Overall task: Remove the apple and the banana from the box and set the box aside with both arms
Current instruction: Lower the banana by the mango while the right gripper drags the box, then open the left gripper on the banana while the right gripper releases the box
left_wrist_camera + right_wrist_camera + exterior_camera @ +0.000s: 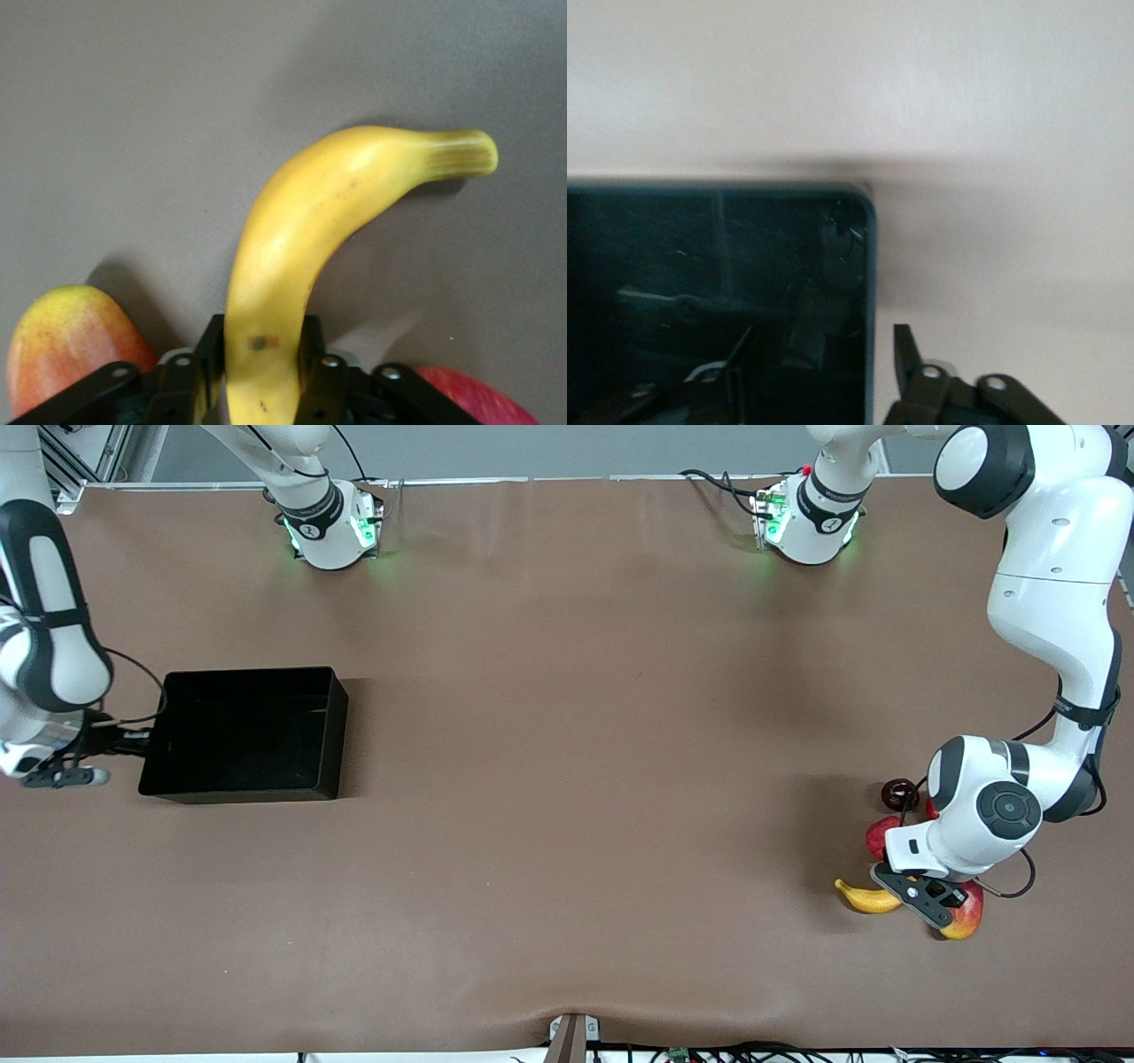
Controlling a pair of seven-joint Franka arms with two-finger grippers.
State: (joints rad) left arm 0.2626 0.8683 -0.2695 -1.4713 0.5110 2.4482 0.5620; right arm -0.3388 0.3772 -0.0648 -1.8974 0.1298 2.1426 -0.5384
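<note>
A curved yellow banana (868, 899) (319, 212) lies on the brown table at the left arm's end. My left gripper (921, 896) (261, 354) is low over it and partly open around its thick end. A red apple (882, 834) (483, 398) lies close beside the gripper. The black open-topped box (330, 735) (870, 257) stands at the right arm's end. My right gripper (133, 741) (822, 363) is open astride the box's end wall, with one finger inside the box and one finger (904, 354) outside it, a gap away from the wall.
An oblong red-yellow mango (966, 917) (66, 345) lies against the left gripper, nearer to the front camera than the apple. A small dark-red round fruit (900, 793) sits just farther from that camera than the apple. The broad brown table middle (585, 779) separates the box from the fruits.
</note>
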